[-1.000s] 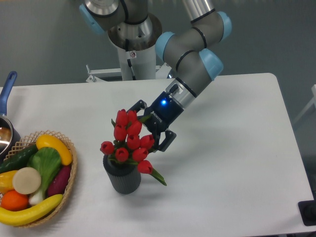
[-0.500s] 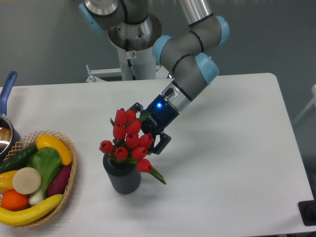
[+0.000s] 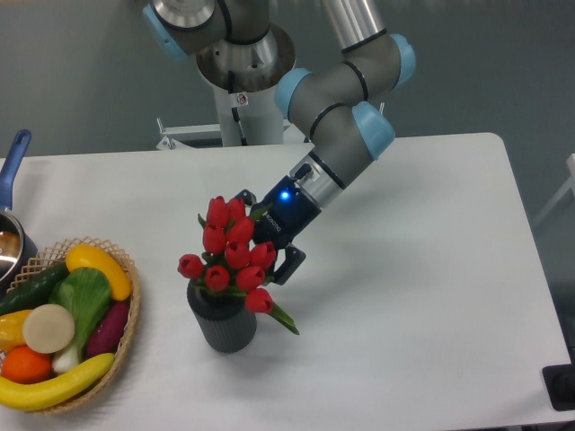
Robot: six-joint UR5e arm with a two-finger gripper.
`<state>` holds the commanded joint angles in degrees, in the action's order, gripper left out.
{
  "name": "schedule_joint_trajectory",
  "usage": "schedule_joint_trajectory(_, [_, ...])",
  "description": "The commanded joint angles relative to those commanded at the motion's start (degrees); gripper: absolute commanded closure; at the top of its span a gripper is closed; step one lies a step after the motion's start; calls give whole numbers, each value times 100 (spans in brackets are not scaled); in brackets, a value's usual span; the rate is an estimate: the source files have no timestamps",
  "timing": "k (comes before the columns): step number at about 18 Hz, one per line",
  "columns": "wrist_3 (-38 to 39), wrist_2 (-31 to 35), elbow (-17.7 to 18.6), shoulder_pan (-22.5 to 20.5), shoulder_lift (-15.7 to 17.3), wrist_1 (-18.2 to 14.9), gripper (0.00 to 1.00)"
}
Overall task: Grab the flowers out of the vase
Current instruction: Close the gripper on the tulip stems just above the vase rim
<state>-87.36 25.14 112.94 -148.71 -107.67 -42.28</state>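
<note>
A wide white worktop (image 3: pixel 431 269) fills most of the view, with a grey wall behind it. A grey robot arm (image 3: pixel 337 99) with pale blue joint caps reaches down from the top centre toward the middle of the worktop. At the left edge sits a woven wicker basket (image 3: pixel 121 260) piled with colourful fruit and vegetables, and beside it the blue handle of a pan (image 3: pixel 13 157). Near the centre front stands the vase (image 3: pixel 223 325), dark grey and ribbed, upright. The flowers (image 3: pixel 229 256), red tulip buds with green leaves, rise from the vase. The black gripper (image 3: pixel 267 238), a blue light on its body, is tilted in at the right side of the bunch, its jaws apart with buds between and in front of them
</note>
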Motion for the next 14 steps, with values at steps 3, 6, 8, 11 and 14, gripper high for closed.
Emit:
schedule_joint_trajectory(3, [0,0,-35,0,-26,0,0])
schedule_joint_trajectory(6, [17,-9,-88,26,-35,0,0])
schedule_joint_trajectory(8, [44,-9,-158,70,-96,0,0])
schedule_joint_trajectory(11, [62,-35,-185,88,-97,0,0])
schedule_joint_trajectory(14, [70,-35,-158,114,-123,0,0])
